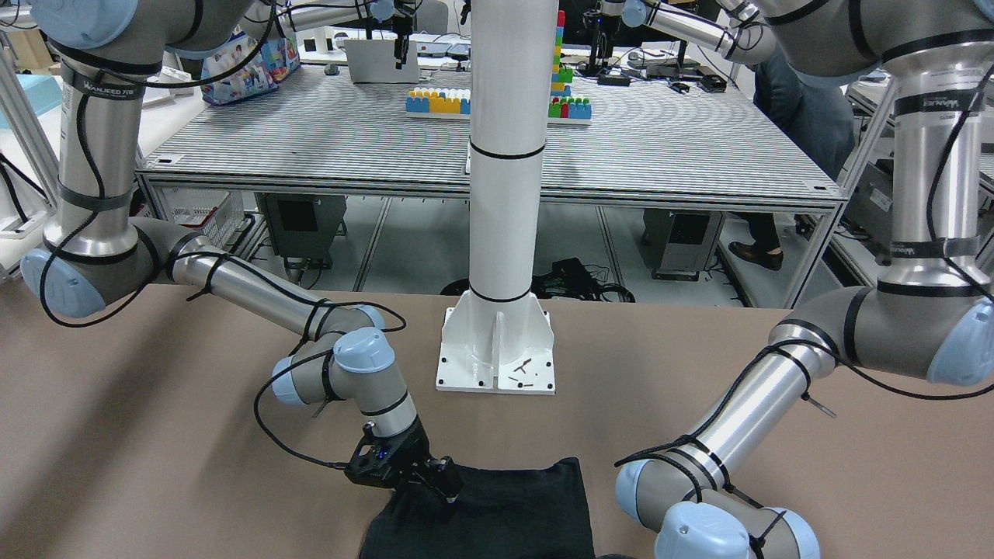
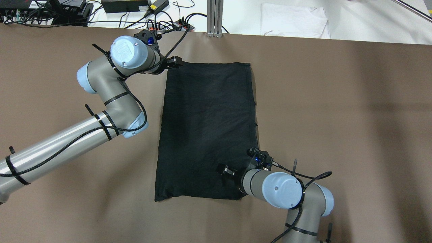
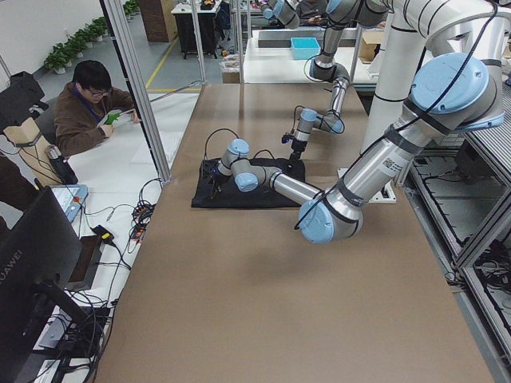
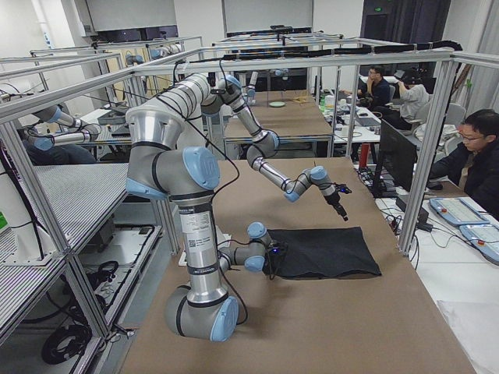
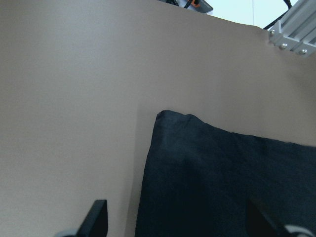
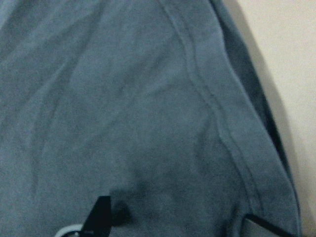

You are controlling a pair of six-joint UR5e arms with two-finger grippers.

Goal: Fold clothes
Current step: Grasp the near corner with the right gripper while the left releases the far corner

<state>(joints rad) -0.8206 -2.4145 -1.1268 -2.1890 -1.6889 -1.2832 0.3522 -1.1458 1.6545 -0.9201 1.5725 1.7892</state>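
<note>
The clothes [image 2: 206, 128] are one black garment lying flat on the brown table [image 2: 337, 101], long side running away from me. My left gripper [image 2: 176, 61] hovers at its far left corner [image 5: 160, 114]. In the left wrist view its fingertips [image 5: 98, 217] stand wide apart, open, with nothing between them. My right gripper [image 2: 222, 168] is over the near right part of the garment, close to the fabric. It is open too, and its fingertips [image 6: 101, 212] straddle cloth beside a hem seam [image 6: 217, 123]. The front view shows the right gripper [image 1: 439, 477] at the garment's corner.
The white pillar's base plate [image 1: 497, 365] stands on the table behind the garment. Cables and power bricks [image 2: 135, 8] and a white cloth [image 2: 293, 20] lie past the far edge. A seated person [image 3: 88, 104] is beyond the table's far side.
</note>
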